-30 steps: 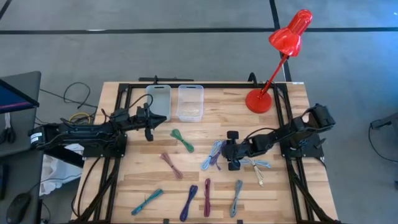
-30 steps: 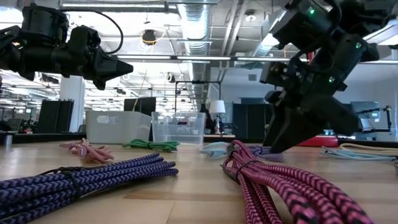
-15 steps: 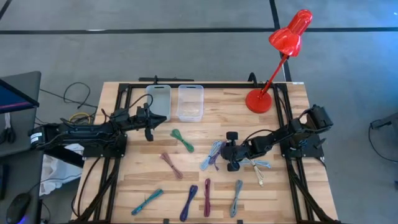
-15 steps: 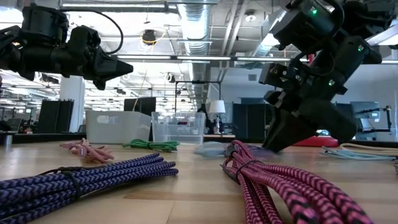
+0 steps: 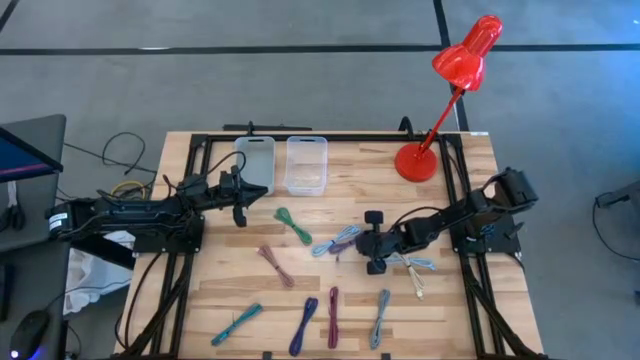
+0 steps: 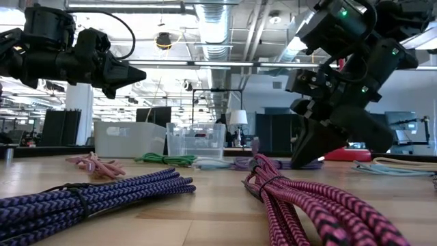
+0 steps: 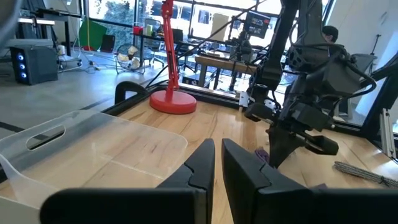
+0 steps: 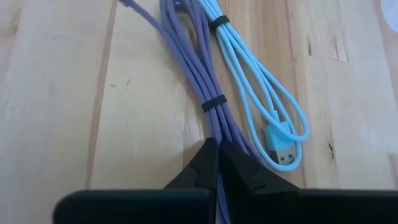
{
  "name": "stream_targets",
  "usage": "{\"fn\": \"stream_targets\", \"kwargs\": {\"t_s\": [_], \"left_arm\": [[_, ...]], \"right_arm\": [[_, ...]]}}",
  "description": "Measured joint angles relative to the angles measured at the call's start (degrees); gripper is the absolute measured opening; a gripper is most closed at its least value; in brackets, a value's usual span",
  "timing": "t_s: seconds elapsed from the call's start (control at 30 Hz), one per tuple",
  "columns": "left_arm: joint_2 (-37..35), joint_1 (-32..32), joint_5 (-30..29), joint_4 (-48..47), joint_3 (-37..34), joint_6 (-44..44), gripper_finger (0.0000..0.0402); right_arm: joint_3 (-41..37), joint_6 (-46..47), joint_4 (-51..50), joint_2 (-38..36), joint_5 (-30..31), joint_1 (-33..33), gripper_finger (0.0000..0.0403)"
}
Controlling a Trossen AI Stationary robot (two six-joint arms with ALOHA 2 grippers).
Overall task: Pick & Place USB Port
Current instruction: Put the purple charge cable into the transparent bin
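Note:
A purple USB cable bundle (image 8: 199, 81) and a light-blue one (image 8: 249, 81) lie side by side on the wooden table (image 5: 450, 300), right of centre. My right gripper (image 8: 216, 149) is down, shut on the purple bundle. The light-blue cable's plug (image 8: 283, 155) rests on the wood just beside the fingers. My left gripper (image 5: 240, 197) hangs in the air by the far-left bins, shut and with nothing between its fingers (image 7: 217, 165). My right gripper pinches the purple bundle just beside its black tie, between its two fingers. The fingers slant down onto it from the table's right and lie along the cable. The bundle lies flat on the table; how many strands are caught is hidden by the fingertips.
A grey bin (image 5: 256, 163) and a clear bin (image 5: 306, 165) stand at the far side, a red desk lamp (image 5: 416, 160) at the far right. Several other bundled cables lie around: green (image 5: 293, 225), pink (image 5: 276, 263), and more along the near edge (image 5: 333, 315).
My right gripper has shut on the purple cable at table height. The purple and light-blue bundles have stretched out toward the table's left and lie flatter than before.

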Motion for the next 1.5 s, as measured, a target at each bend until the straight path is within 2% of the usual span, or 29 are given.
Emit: {"fn": "stream_targets", "kwargs": {"t_s": [0.4, 0.67, 0.83, 1.0, 1.3, 1.5], "left_arm": [[0.00, 0.00, 0.00, 0.00, 0.00, 0.15, 0.0030], [0.00, 0.00, -0.02, 0.02, 0.00, 0.18, 0.0030], [0.00, 0.00, -0.01, 0.02, 0.00, 0.25, 0.0030], [-0.02, 0.00, -0.02, 0.02, 0.00, 3.06, 0.0030], [-0.02, 0.00, -0.02, 0.14, 0.00, 3.62, 0.0030], [-0.02, 0.00, -0.02, 0.22, 0.00, 3.61, 0.0030]], "right_arm": [[0.07, -1.46, 1.55, -11.08, 0.30, -2.11, 0.0001], [0.18, -2.29, 11.86, -14.28, 1.57, -4.59, 0.0000], [1.23, -3.92, 16.42, -12.98, 1.92, -6.25, 0.0000], [6.11, -3.95, 16.59, -9.42, 6.23, -7.63, 0.0000], [14.84, -2.86, 17.66, -1.49, 6.14, -14.52, 0.0000], [17.98, -3.03, 19.29, 3.00, 5.64, -18.99, 0.0000]]}}
